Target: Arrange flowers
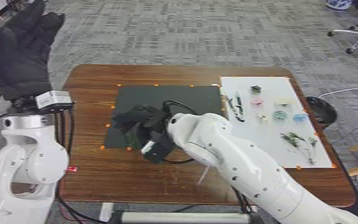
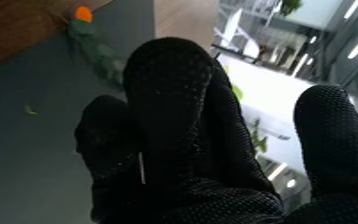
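Location of stock: the pink flower (image 1: 256, 101), the teal flower (image 1: 279, 115), the blue flower (image 1: 300, 117) and the green sprigs (image 1: 293, 138) lie on the white sheet (image 1: 246, 150), toward the right side of the brown counter (image 1: 158, 185). The pointed tools (image 1: 238, 107) lie at that sheet's inner edge. A leafy stem (image 2: 94, 50) shows against the black mat (image 1: 167, 93), close beside the right hand (image 1: 140, 122); a loose leaf (image 2: 31, 109) lies on the mat.

Condition of hands: the left hand (image 1: 22, 57) stands raised beyond the counter's left edge, its fingers straight, nothing in them. The right hand is low over the mat. It is partly spread, not pressed together; from here I cannot tell whether it is pinching the stem.

Hazards, in my judgement: the principal one is the bulky glove against such slender material. A small shift of the right hand could drag the leafy stem askew or press its leaves flat; a hard grip could strip more, and a light one could let it roll. The hand also covers much of the mat, so misplacement may go unnoticed. On the white sheet, the blooms sit near one another; a low reach for one could nudge its neighbour.
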You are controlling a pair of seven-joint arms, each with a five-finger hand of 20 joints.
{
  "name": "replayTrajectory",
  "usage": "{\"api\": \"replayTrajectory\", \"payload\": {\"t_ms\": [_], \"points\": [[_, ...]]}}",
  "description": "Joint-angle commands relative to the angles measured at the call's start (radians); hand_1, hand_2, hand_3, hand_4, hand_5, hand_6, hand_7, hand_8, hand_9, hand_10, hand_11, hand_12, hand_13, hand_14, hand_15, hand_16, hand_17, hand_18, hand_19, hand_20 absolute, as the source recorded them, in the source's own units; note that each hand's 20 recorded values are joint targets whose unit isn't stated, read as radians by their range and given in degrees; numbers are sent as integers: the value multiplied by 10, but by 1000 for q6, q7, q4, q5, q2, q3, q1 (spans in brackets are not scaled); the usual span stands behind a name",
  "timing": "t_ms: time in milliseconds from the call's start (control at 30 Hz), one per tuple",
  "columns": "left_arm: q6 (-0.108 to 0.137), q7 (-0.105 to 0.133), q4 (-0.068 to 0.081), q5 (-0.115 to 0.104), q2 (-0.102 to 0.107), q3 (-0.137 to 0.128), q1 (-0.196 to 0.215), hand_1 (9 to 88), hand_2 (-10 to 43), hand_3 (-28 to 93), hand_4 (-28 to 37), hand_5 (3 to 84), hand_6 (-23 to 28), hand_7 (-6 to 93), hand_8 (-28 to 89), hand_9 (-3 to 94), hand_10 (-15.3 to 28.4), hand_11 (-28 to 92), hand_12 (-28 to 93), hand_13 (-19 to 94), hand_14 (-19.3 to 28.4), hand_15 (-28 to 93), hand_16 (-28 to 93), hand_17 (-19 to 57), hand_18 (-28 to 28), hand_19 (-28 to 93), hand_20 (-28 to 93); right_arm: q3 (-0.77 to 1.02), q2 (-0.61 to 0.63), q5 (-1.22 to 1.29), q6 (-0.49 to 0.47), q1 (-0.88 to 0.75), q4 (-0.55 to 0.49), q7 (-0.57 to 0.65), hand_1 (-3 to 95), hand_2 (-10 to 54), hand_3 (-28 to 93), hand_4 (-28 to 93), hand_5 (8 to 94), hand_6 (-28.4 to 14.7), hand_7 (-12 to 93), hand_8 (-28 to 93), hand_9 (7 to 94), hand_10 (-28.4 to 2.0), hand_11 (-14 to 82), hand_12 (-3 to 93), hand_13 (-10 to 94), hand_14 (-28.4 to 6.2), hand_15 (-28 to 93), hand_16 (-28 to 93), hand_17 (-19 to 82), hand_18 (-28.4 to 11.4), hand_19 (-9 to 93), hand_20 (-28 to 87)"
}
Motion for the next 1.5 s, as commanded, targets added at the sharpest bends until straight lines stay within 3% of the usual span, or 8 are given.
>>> {"api": "replayTrajectory", "payload": {"t_ms": [33, 200, 333, 433, 733, 1033, 1500], "points": [[29, -13, 3, -3, -6, -24, 31, 189, -46, 717, -283, 517, 23, 144, -66, 501, 141, 225, 153, 388, 165, 193, 22, 87, 113, 66, 202, 5, 5, -7, -45, -18, -13, -42, 246, 148, 492, -90, 559, -67, 56, -57, 547, -144, 64, 73, 910, -71, 499, 300, 566, -185, 932, 483], [38, -10, 14, -1, -14, -16, 17, 188, -46, 719, -283, 516, 23, 145, -65, 501, 141, 226, 153, 389, 165, 193, 22, 87, 113, 66, 202, 6, -21, -167, -158, -18, 26, -136, 233, 152, 497, -94, 532, -63, 48, -57, 513, -142, 57, 69, 897, -75, 503, 298, 552, -187, 932, 480], [28, -11, 31, 4, -16, 19, -20, 188, -46, 719, -283, 517, 23, 145, -65, 501, 141, 225, 153, 388, 165, 192, 22, 87, 113, 67, 203, 14, -49, -247, -239, -13, 75, -170, 212, 164, 549, -98, 509, -61, 45, -56, 483, -131, 53, 63, 887, -75, 511, 293, 544, -190, 932, 475], [23, -7, 26, 11, -16, 21, -17, 188, -46, 719, -283, 517, 23, 145, -66, 501, 141, 225, 154, 388, 165, 192, 22, 87, 113, 67, 203, 9, -69, -342, -292, -1, 106, -209, 218, 175, 569, -103, 489, -61, 40, -56, 453, -117, 46, 57, 882, -75, 515, 291, 538, -194, 932, 474], [14, -6, 14, 5, -18, 16, -3, 187, -47, 720, -283, 517, 22, 145, -66, 501, 140, 226, 153, 388, 165, 193, 23, 87, 112, 66, 202, -30, -102, -500, -254, 41, 153, -241, 218, 188, 572, -121, 455, -63, 37, -60, 418, -110, 40, 47, 875, -75, 528, 284, 537, -196, 932, 473], [9, -6, 14, 4, -20, 23, -3, 188, -47, 719, -283, 517, 23, 144, -65, 501, 143, 225, 153, 388, 165, 192, 22, 87, 112, 66, 203, -50, -111, -565, -228, 70, 157, -226, 217, 185, 555, -121, 450, -67, 33, -60, 413, -111, 41, 43, 874, -71, 546, 277, 544, -195, 932, 487], [3, -1, 10, 3, -22, 23, -6, 188, -46, 717, -283, 515, 22, 144, -65, 501, 142, 225, 153, 388, 166, 193, 22, 87, 113, 66, 202, -62, -125, -678, -279, 90, 185, -267, 216, 181, 535, -118, 462, -70, 36, -60, 424, -118, 43, 44, 878, -69, 554, 270, 549, -196, 932, 499]]}}
